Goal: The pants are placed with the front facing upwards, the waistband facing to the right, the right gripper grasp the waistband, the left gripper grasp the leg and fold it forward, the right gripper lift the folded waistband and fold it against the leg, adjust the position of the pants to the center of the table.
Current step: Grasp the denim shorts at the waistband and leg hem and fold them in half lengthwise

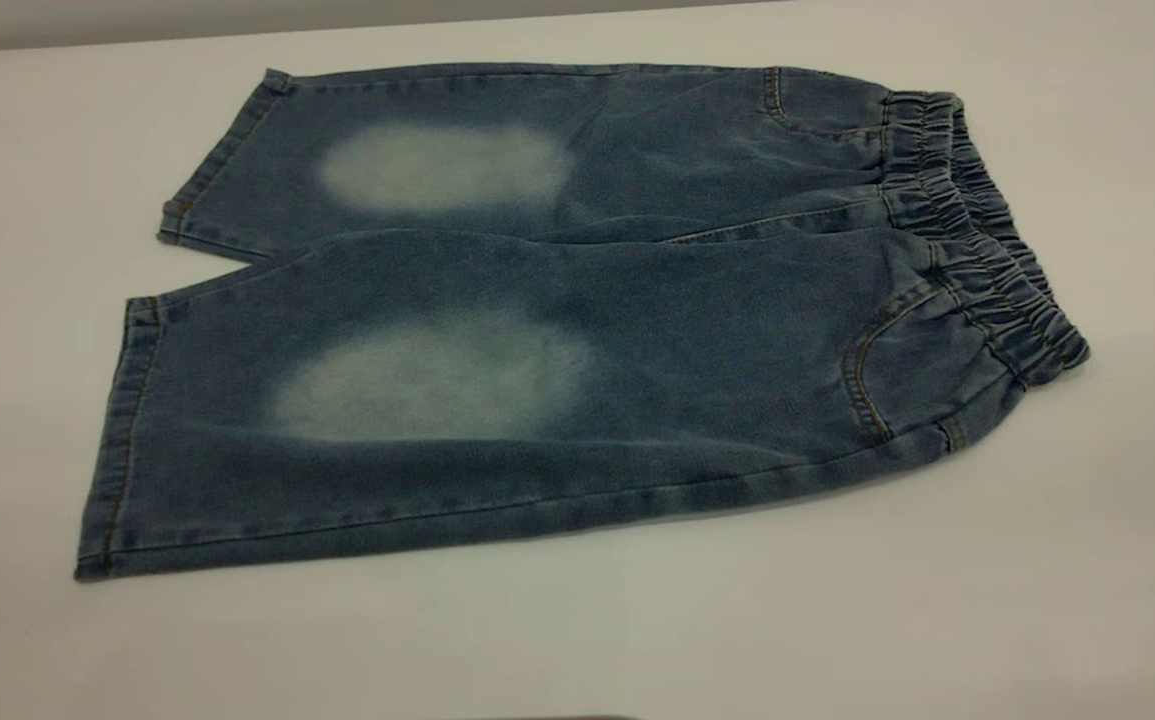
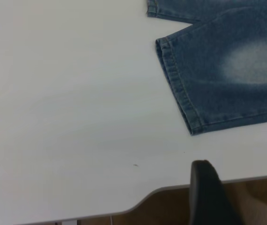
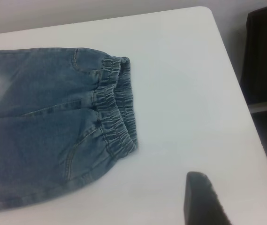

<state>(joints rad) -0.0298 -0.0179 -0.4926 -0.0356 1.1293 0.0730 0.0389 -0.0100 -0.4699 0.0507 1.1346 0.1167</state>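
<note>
I see the pants (image 1: 577,330) flat on the table (image 1: 1087,560), waistband rightward. Left gripper (image 2: 239,199) and right gripper (image 3: 236,201) hover apart from them; finger state indeterminate.

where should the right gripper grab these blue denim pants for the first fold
Probably the gathered elastic waistband of the blue denim pants, approached from the open white table to its right. That bunched edge stands thicker than the flat legs, and nothing blocks it.

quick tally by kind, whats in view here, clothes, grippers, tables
pants: 1
grippers: 2, the left gripper and the right gripper, both off the denim
table: 1
total: 4
</note>
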